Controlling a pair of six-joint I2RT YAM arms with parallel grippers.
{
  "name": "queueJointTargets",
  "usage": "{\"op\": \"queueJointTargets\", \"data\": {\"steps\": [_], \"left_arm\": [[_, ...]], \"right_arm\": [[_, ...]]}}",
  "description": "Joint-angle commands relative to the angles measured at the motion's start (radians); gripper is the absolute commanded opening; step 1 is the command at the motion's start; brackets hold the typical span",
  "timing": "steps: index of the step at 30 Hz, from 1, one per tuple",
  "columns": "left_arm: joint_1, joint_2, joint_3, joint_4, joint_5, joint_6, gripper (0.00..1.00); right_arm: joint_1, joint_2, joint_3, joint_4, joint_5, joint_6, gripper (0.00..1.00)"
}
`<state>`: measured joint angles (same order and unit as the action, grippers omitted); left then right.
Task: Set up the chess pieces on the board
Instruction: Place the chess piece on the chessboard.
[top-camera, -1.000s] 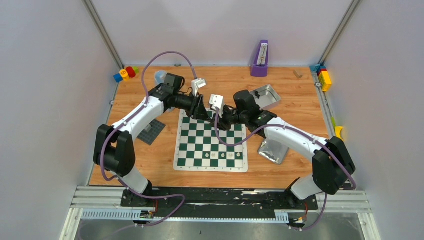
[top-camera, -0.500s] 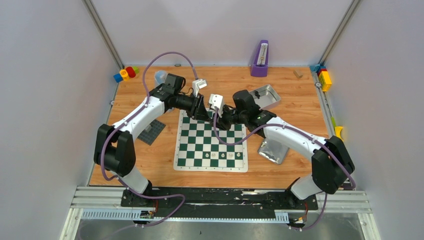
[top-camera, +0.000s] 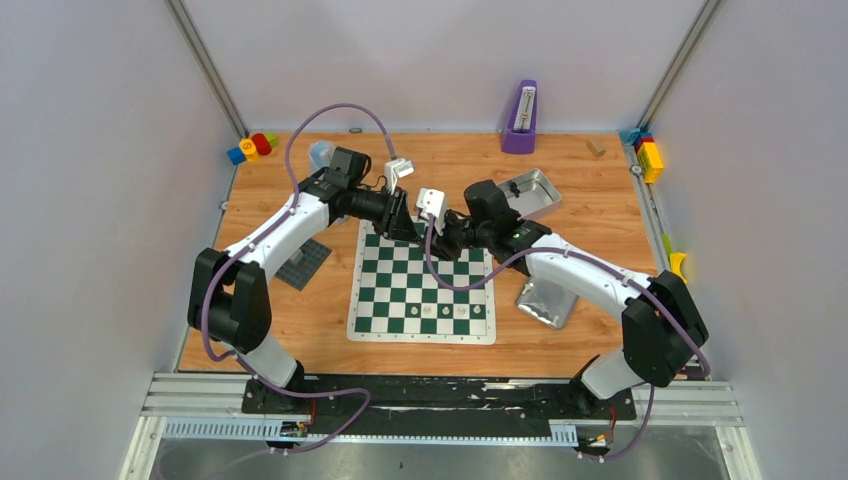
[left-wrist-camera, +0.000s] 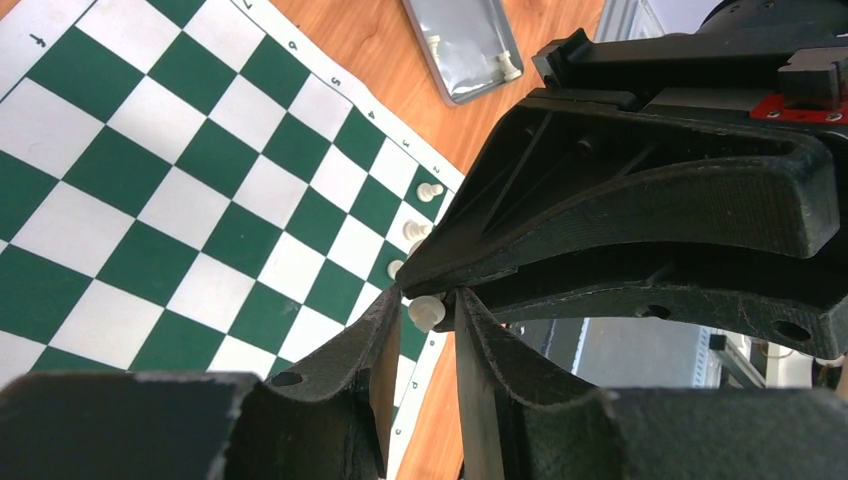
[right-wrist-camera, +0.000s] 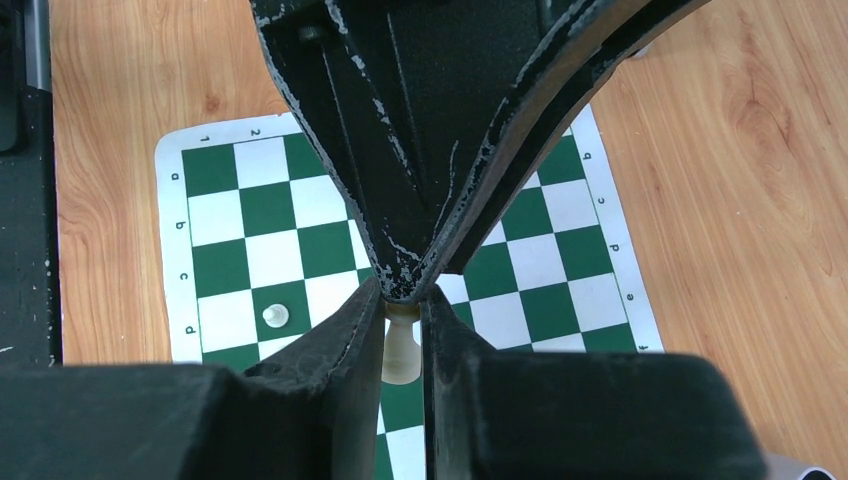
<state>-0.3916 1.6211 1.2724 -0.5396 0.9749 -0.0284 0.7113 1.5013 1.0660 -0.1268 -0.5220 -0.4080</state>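
Observation:
The green-and-white board (top-camera: 420, 280) lies at the table's middle; it also shows in the left wrist view (left-wrist-camera: 150, 200) and the right wrist view (right-wrist-camera: 560, 280). My two grippers meet tip to tip above its far edge. My right gripper (right-wrist-camera: 402, 300) is shut on a cream chess piece (right-wrist-camera: 400, 345), base towards its camera. My left gripper (left-wrist-camera: 427, 300) has its fingertips close on either side of that piece's head (left-wrist-camera: 425, 312); I cannot tell whether they pinch it. Several cream pieces (top-camera: 445, 311) stand in the board's second row from the near edge.
A silver metal tray with pieces in it lies right of the board. A metal tray (top-camera: 530, 190) and a purple metronome (top-camera: 519, 118) are at the back. A dark grey plate (top-camera: 303, 263) lies left of the board. Coloured blocks (top-camera: 250, 147) sit in the far corners.
The right gripper has edged slightly left towards the left gripper. Nothing else has visibly changed.

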Motion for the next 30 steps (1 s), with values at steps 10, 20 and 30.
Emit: {"op": "queueJointTargets", "data": {"steps": [10, 20, 30], "left_arm": [[0.007, -0.049, -0.012, -0.008, 0.05, 0.021, 0.38], [0.02, -0.066, -0.025, 0.001, 0.055, 0.016, 0.43], [0.02, -0.059, -0.025, 0.007, 0.054, 0.016, 0.41]], "right_arm": [[-0.006, 0.0, 0.032, 0.021, 0.024, 0.004, 0.0], [-0.009, 0.001, 0.028, 0.018, 0.026, -0.001, 0.0], [-0.012, 0.001, 0.033, 0.014, 0.017, 0.003, 0.0]]}}
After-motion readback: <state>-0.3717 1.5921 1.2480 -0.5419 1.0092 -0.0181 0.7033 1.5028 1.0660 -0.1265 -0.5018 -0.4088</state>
